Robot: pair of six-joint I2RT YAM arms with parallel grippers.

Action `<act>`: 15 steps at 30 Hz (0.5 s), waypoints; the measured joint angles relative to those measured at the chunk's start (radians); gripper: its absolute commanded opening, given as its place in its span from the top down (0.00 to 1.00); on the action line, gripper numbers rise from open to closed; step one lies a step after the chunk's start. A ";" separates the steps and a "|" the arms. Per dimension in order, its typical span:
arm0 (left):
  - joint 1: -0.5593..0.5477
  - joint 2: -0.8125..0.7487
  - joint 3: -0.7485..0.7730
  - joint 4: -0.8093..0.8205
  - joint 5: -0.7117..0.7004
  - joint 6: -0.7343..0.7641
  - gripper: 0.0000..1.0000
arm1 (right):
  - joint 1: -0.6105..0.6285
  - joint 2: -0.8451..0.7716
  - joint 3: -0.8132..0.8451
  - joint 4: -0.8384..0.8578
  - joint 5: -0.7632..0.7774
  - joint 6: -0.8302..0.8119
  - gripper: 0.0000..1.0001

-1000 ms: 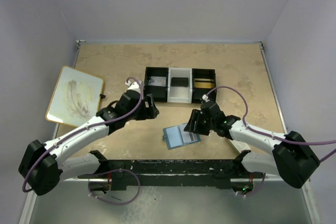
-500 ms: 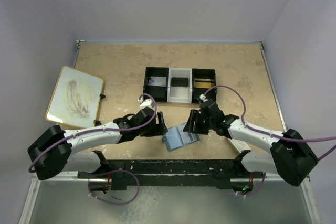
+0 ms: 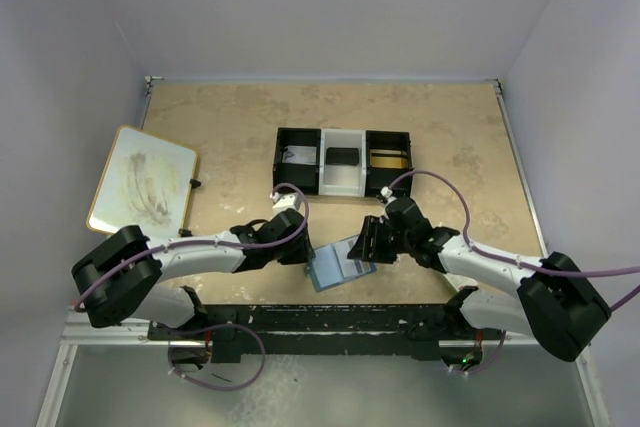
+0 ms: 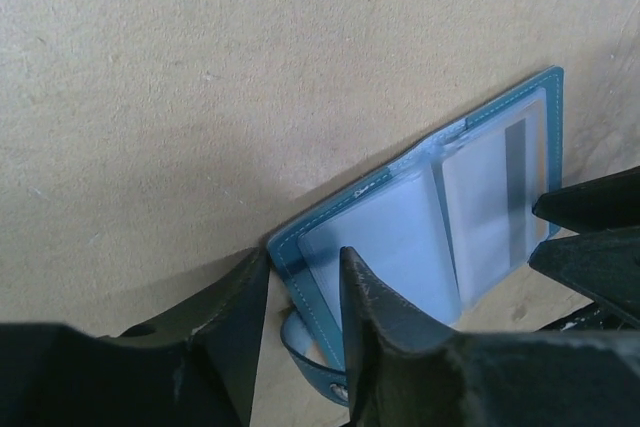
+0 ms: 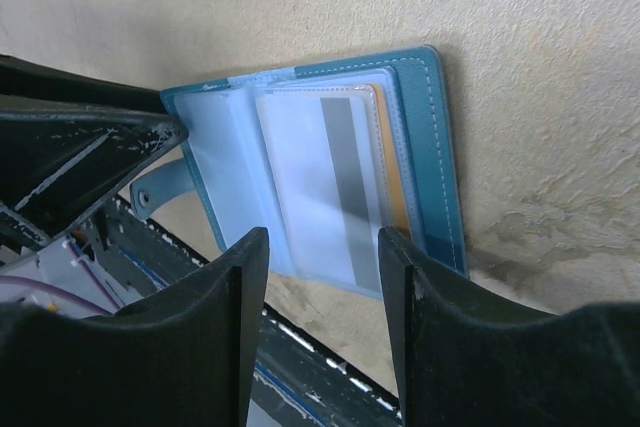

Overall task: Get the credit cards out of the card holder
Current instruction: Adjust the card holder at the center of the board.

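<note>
Fingers, left gripper (image 4: 300, 259): drawn close about the near cover corner of the card holder (image 4: 400, 232), with a narrow gap between them. Whether they press it cannot be told.
Fingers, right gripper (image 5: 322, 235): part open at the opposite end, either side of the top clear sleeve. No contact is visible.
Card holder: blue with pale stitching, open and tilted, snap tab (image 5: 158, 190) hanging loose.
Cards: grey-white card (image 5: 325, 187) with a dark stripe in the top sleeve; the edge of the gold-yellow card (image 5: 393, 162) shows behind it.
Place: table (image 3: 455, 122), near its front edge, between the two grippers.
Around: black-and-white compartment tray (image 3: 298, 134) farther back; smeared whiteboard (image 3: 140, 182) far left.
In the way: clear sleeves cover both cards; the grippers crowd the card holder from both ends.
</note>
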 measured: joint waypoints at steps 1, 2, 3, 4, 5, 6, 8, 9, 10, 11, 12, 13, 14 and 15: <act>-0.002 0.004 0.000 0.006 0.000 -0.002 0.72 | 0.000 0.000 -0.004 0.008 -0.006 0.002 0.49; -0.004 0.006 0.000 0.013 -0.001 -0.004 0.74 | 0.000 0.000 -0.008 0.014 -0.012 0.005 0.49; -0.005 0.009 0.000 0.013 -0.002 -0.004 0.76 | 0.000 0.000 -0.010 0.019 -0.018 0.007 0.49; -0.004 0.010 0.000 0.014 -0.002 -0.004 0.78 | 0.000 0.000 -0.011 0.022 -0.023 0.009 0.49; -0.004 0.011 0.000 0.014 -0.004 -0.005 0.79 | 0.000 0.000 -0.012 0.025 -0.025 0.010 0.49; -0.004 0.011 0.000 0.013 -0.006 -0.005 0.80 | 0.000 0.000 -0.014 0.028 -0.026 0.012 0.49; -0.004 0.011 0.000 0.012 -0.013 -0.005 0.83 | 0.000 0.000 -0.021 0.043 -0.031 0.020 0.49; -0.004 0.011 0.000 0.012 -0.017 -0.004 0.85 | 0.000 -0.001 -0.024 0.050 -0.034 0.024 0.49; -0.004 0.011 0.000 0.011 -0.019 -0.003 0.87 | 0.000 -0.003 -0.029 0.060 -0.039 0.028 0.49; -0.004 0.011 0.000 0.011 -0.023 -0.003 0.88 | -0.001 -0.007 -0.036 0.072 -0.047 0.035 0.49; -0.004 0.011 0.000 0.014 -0.022 -0.003 0.90 | 0.000 -0.013 -0.045 0.086 -0.055 0.044 0.50; -0.006 0.011 0.001 0.018 -0.022 -0.003 0.91 | 0.000 -0.019 -0.056 0.099 -0.063 0.052 0.50; -0.007 0.011 0.001 0.019 -0.021 -0.003 0.92 | 0.000 -0.026 -0.064 0.106 -0.073 0.060 0.50; -0.010 0.011 0.001 0.019 -0.020 -0.003 0.92 | 0.000 -0.034 -0.076 0.116 -0.079 0.070 0.50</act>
